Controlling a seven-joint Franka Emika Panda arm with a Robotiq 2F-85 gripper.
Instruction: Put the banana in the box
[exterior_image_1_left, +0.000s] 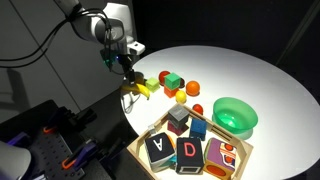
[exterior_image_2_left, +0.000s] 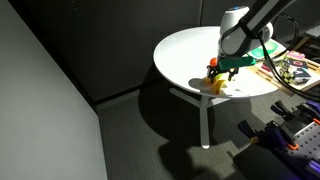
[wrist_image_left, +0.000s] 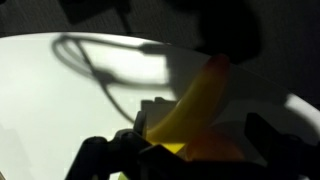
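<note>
Grasp step: your end effector (exterior_image_1_left: 127, 72) hangs wide open over the banana (exterior_image_1_left: 138, 90) at the worktop (exterior_image_1_left: 240, 70) edge. Close on it, lift, then carry it to the box (exterior_image_1_left: 140, 150).

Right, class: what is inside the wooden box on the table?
Toy blocks fill the box, two showing A and D. The floor beneath them is hidden. The banana is outside it.

White, rounded arm (exterior_image_1_left: 113, 20) with dark joint bands and a black hand (exterior_image_1_left: 130, 82)
</note>
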